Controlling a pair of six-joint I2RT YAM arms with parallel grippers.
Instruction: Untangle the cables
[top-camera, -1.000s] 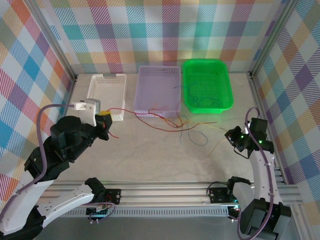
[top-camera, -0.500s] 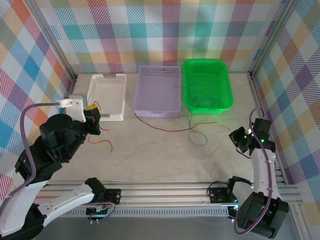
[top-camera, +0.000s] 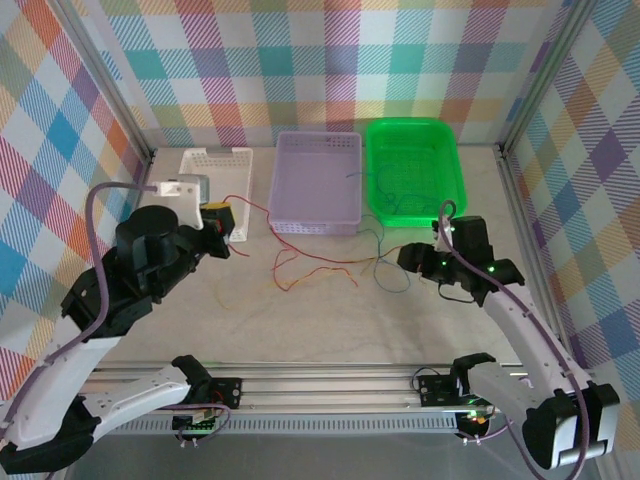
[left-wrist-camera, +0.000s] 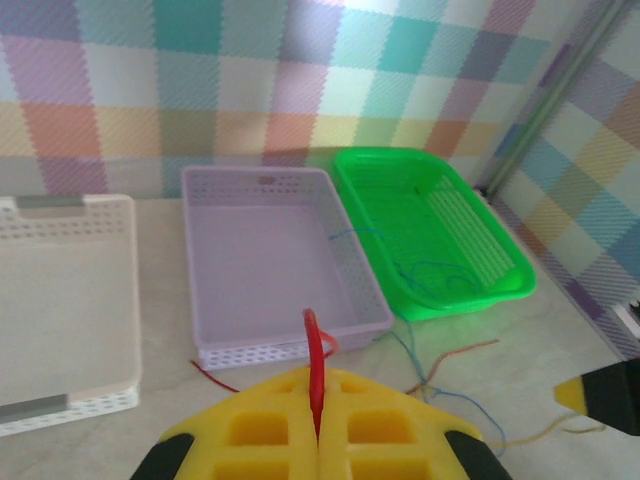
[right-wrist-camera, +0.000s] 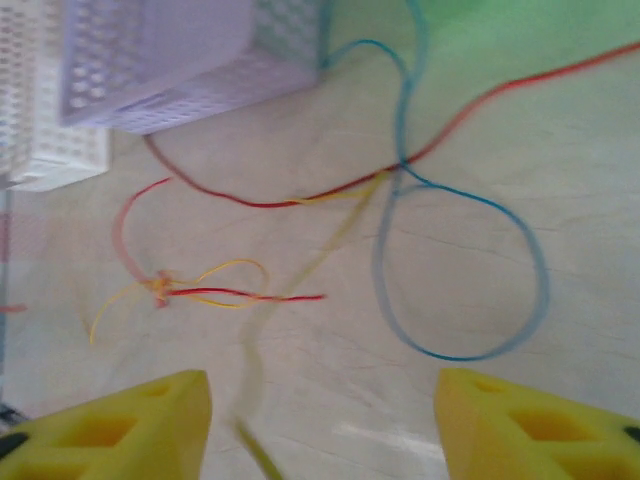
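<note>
The pale marbled tabletop carries a lilac perforated plastic basket. In front of it, the left gripper pinches a thin red cable. The right gripper hangs spread wide over loose red, yellow and blue cables.

green basket: glossy plastic | lilac basket: perforated plastic | table: matt

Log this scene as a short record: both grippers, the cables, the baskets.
left gripper: shut on red cable
right gripper: open, holding nothing, above table
blue cable: loop on table ahead of right gripper
yellow cable: tangled with red cable on table
baskets: white basket, purple basket, green basket, side by side at back
</note>
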